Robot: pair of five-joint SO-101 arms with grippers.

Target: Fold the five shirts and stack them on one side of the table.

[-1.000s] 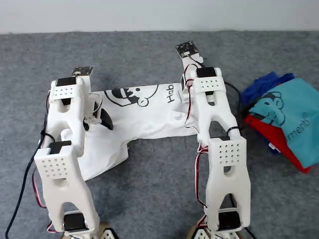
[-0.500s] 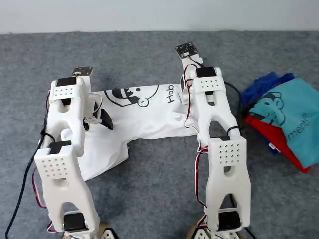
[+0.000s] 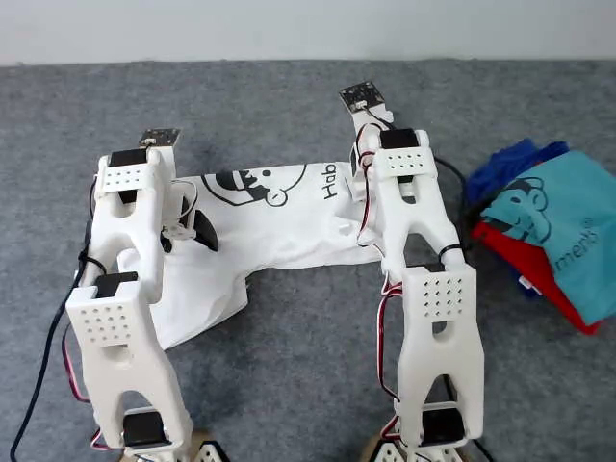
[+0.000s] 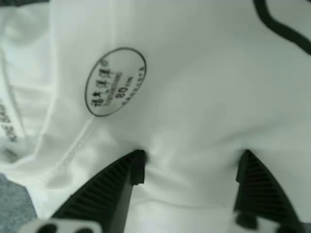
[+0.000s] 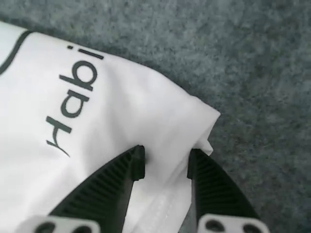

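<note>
Surface (image 3: 308, 371): grey, felt-like; pale wall (image 3: 289, 29) along the far edge.
White shirt (image 3: 279, 226): centre of the surface, spread flat but rumpled, between the two arms. Black drawing and lettering near its far edge. One loose lobe trails toward the near left, partly under the left arm.
Left hand (image 4: 192, 165): down on the left part of the white shirt, spread wide, both dark fingertips touching cloth, with a smooth stretch of fabric between them. No fold gathered in the gap.
Neck label (image 4: 115, 81): round printed mark on the shirt, just beyond the left hand's tips; collar seam runs beside it.
Right hand (image 5: 165, 162): at the shirt's far right corner, narrow, part open around a raised fold of the white cloth. Grey surface is just past the corner.
Lettering (image 5: 73, 102): black, on the shirt beside the right hand's fingers.
Stack, right side: teal shirt (image 3: 563, 221) on top, red shirt (image 3: 525, 265) beneath it showing at the near edge, blue shirt (image 3: 500, 168) showing at the far left of the pile. Folded loosely, edges uneven. Well apart from the white shirt, right of the right arm.
</note>
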